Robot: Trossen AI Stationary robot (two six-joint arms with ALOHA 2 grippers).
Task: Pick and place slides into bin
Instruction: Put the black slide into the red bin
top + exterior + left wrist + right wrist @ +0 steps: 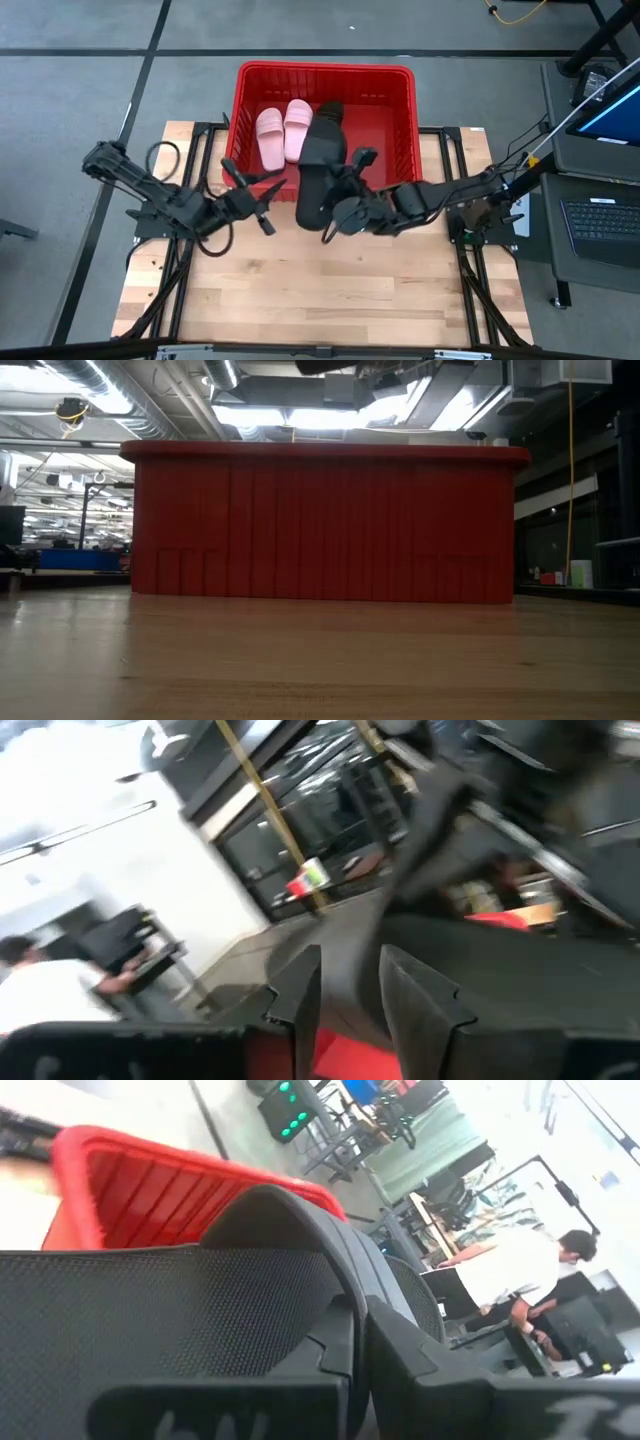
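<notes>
1. We are gripping a black slide in the right gripper, ahead of it over the red bin rim; carry it farther in before letting go.
2. Beside it, the left gripper is closing, only partly open.
3. Two pink slides are lying inside the latticed plastic.

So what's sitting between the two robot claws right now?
From above, a black slide fills that gap, one end over the front edge of the bin. The right gripper has its jaws shut on it; the left gripper hovers beside it.
</notes>
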